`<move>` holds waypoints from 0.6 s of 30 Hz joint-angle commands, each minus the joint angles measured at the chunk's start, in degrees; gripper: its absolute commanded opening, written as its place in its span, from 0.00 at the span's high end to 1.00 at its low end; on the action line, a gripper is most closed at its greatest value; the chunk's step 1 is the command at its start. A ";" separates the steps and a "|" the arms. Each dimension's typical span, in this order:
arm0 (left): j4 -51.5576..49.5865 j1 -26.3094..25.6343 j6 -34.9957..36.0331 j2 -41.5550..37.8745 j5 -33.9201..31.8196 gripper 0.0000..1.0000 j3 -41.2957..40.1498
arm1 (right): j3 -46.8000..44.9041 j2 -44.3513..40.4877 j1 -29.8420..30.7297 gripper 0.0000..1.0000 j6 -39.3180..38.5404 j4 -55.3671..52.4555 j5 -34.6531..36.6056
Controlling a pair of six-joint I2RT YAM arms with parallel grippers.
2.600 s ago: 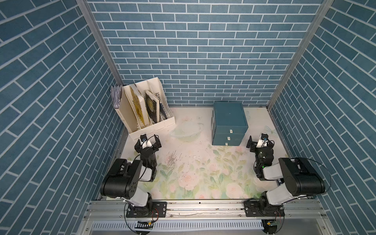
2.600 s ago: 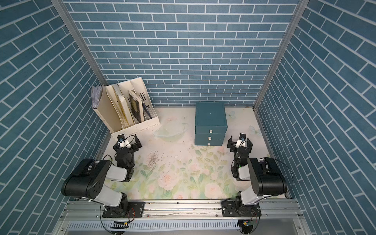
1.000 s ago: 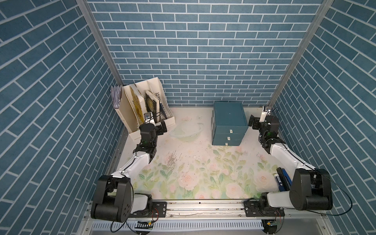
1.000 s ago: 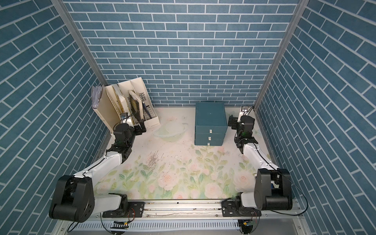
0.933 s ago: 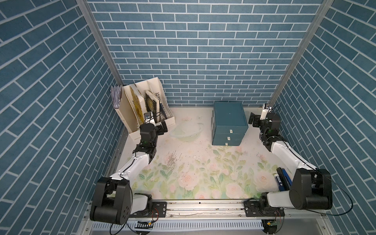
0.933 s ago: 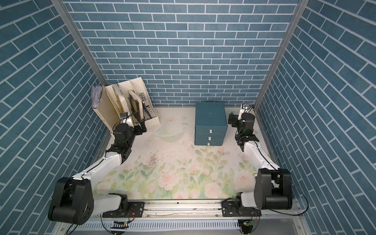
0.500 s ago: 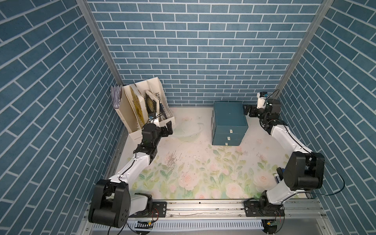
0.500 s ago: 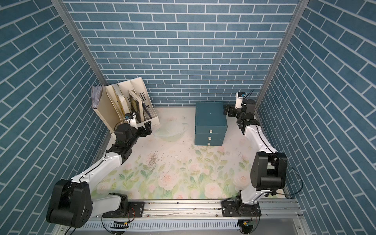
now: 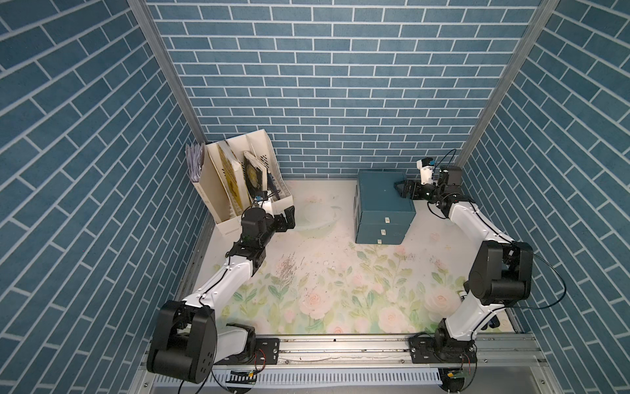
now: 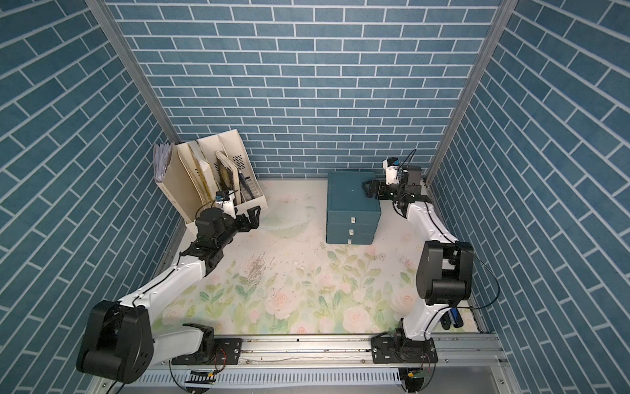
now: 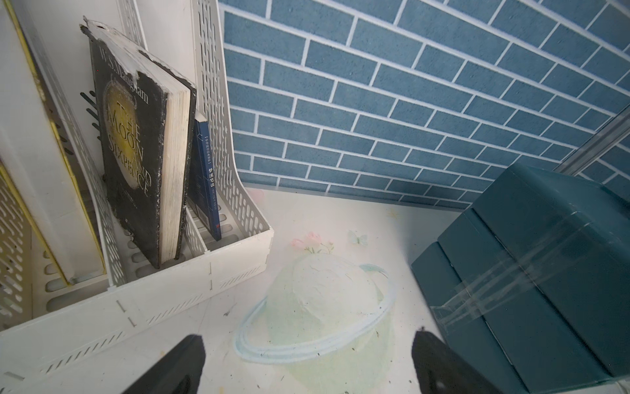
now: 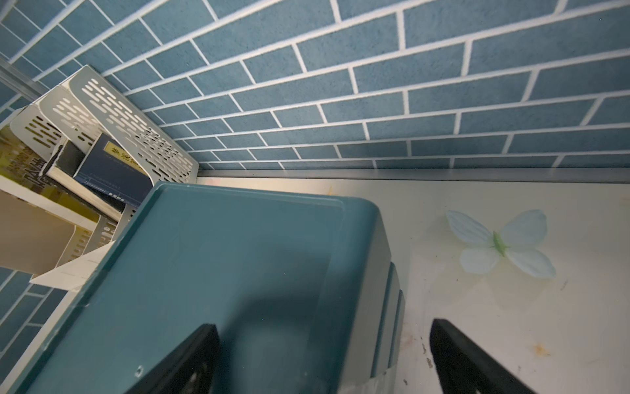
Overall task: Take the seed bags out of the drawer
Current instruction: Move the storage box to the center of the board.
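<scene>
The teal drawer unit stands at the back right of the mat. Its three drawer fronts with small white handles are all shut, so the seed bags are hidden. My right gripper is open at the unit's far right top edge. In the right wrist view this gripper has one finger over the unit's top and the other over the mat beside it. My left gripper hangs open and empty over the mat, between the file rack and the unit.
A white perforated file rack with upright books stands at the back left, close behind my left gripper. A dark blue object lies near the right arm's base. Brick walls close in three sides.
My right arm has swung back and inward, so its gripper now sits over the unit's top edge. My left gripper has moved a little right, still beside the rack. Both stay open.
</scene>
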 commanded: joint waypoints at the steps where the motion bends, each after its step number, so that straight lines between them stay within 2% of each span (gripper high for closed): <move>1: -1.44 -0.55 -0.42 -1.81 0.07 0.00 1.04 | -1.56 -1.11 1.56 0.00 1.38 -2.01 -3.42; 13: -3.50 -1.17 -0.62 -4.14 -1.03 0.00 0.66 | -3.81 -0.29 9.67 0.00 4.53 0.45 -4.49; 18: -5.20 -1.85 -0.62 -5.23 -1.30 0.00 0.67 | -1.20 2.49 13.21 0.01 4.56 0.51 -5.18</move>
